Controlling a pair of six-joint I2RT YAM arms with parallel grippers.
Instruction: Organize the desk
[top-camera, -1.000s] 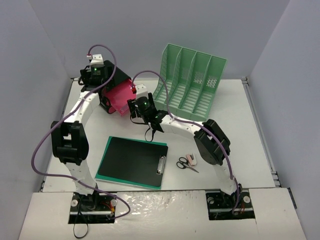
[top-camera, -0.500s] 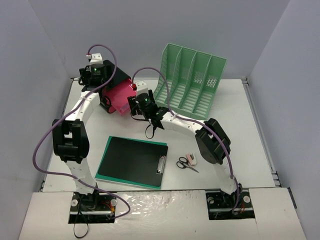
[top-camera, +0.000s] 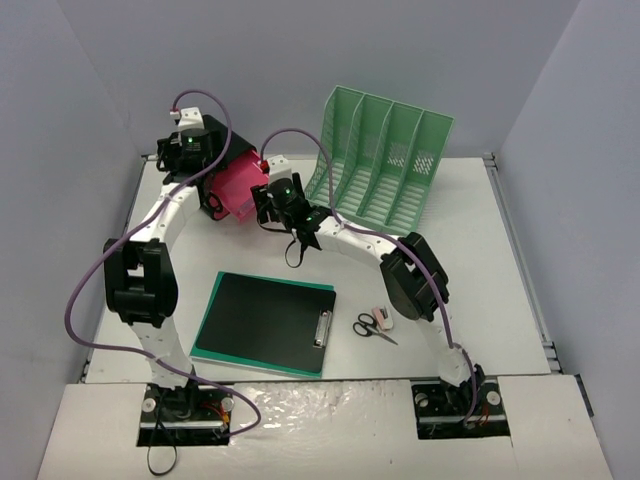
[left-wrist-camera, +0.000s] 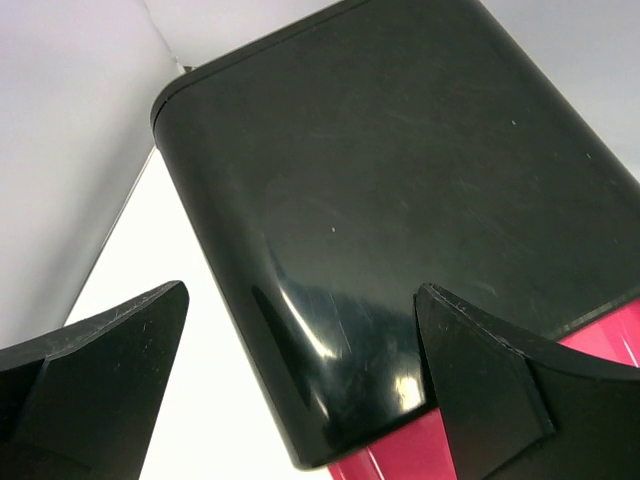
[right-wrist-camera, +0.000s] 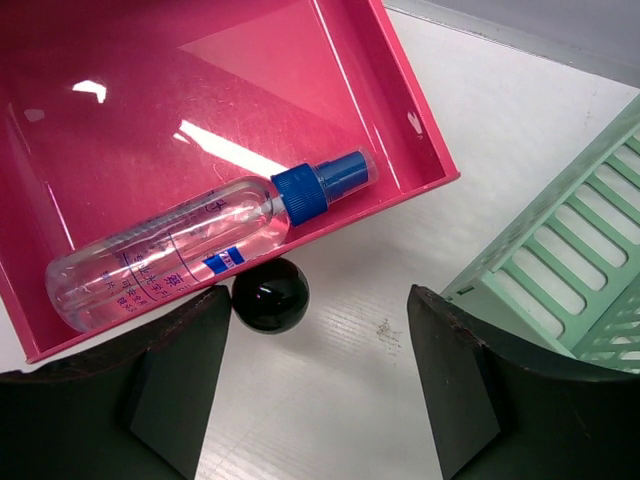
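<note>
On the white desk at the far left stands a black drawer case with its pink drawer pulled out. The case's corner lies between the wide-apart fingers of my left gripper, which is open; pink drawer shows below it. Inside the drawer lies a clear spray bottle with a blue cap. The drawer's round black knob sits just beyond the left finger of my right gripper, which stands open over bare desk.
A mint-green file rack stands at the back, close to the right of my right gripper; its edge is next to the right finger. A black clipboard on a green folder, scissors and a pink eraser lie near the front.
My right gripper has moved toward the far left, up to the drawer's front. The pink drawer now sits a little farther back toward its case. The jaws have not changed.
</note>
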